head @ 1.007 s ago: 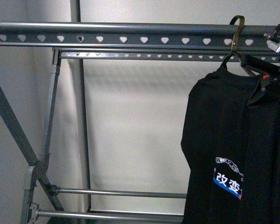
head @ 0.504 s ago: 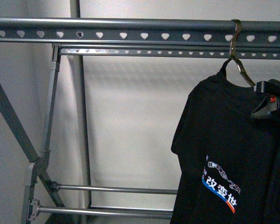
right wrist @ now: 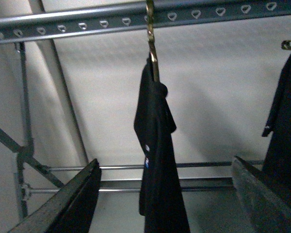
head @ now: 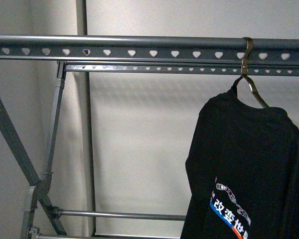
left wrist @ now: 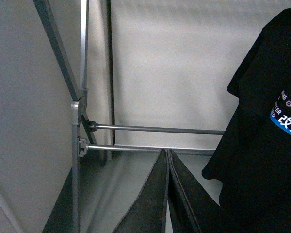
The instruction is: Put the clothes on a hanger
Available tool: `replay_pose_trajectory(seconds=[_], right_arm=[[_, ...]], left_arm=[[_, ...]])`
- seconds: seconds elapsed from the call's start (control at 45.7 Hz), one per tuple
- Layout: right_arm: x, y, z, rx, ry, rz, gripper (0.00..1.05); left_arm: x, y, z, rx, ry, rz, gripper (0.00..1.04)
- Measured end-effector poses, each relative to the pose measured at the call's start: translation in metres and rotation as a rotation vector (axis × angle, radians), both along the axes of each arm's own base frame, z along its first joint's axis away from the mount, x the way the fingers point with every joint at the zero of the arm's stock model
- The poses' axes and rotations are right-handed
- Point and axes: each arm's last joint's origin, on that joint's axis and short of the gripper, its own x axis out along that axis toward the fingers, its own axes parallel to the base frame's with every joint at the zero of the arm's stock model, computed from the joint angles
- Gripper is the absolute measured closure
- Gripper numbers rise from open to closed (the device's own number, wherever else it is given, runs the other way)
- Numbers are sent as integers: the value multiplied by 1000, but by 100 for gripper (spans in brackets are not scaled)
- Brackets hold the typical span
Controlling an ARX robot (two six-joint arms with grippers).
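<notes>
The black T-shirt (head: 246, 169) hangs by a hook (head: 246, 50) from the rack's top rail (head: 139, 47). The left end effector (left wrist: 168, 194) is pressed closed, low beside the shirt. The right end effector (right wrist: 169, 199) is spread wide, facing the shirt and apart from it.

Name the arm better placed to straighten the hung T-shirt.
Right, probably. The right claw is open, facing the T-shirt, which hangs between its fingers. The left claw is shut, with the shirt out of line with it. In the front view the shirt hangs on the rack's right part.
</notes>
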Motion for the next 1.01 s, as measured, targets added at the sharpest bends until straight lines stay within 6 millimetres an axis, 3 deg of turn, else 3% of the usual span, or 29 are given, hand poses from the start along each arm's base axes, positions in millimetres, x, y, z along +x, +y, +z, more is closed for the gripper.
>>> replay_pose_trajectory(seconds=[0.066, 0.131, 0.263, 0.394, 1.007], right_arm=[[1, 0, -30, -40, 45, -6, 40], [3, -1, -46, -61, 77, 3, 51], [1, -8, -51, -67, 52, 4, 80], [2, -16, -60, -74, 63, 29, 104], [2, -22, -81, -74, 64, -8, 102]], left_arm=[[-2, 0, 0, 0, 0, 0, 101], [-7, 0, -4, 0, 34, -2, 101], [-12, 0, -3, 0, 7, 0, 101], [-12, 0, -3, 0, 6, 0, 101], [-12, 0, -3, 0, 7, 0, 101]])
